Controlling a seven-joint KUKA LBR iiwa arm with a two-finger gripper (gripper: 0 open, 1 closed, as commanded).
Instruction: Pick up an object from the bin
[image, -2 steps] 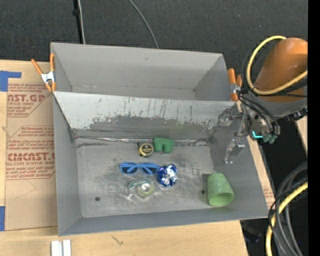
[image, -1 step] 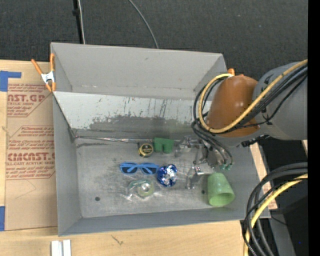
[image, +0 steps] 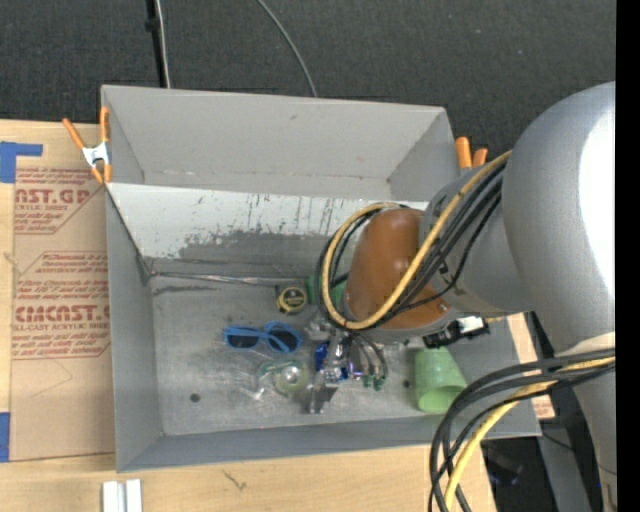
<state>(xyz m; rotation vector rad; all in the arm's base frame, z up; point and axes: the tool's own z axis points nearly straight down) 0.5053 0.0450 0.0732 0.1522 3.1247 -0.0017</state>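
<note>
My gripper (image: 330, 378) is low over the bin floor, right of centre and toward the front. A clear, glassy round thing (image: 285, 377) lies just to its left, close beside it. A pair of blue sunglasses (image: 262, 338) lies behind that, to the gripper's upper left. A light green plastic cup (image: 437, 379) lies on its side to the gripper's right, near the front right corner.
A small round yellow-and-black tape measure (image: 292, 297) sits near the back wall. A bit of green shows beside the arm's orange cover, which hangs over the right of the bin with looping cables. The left of the bin floor is bare.
</note>
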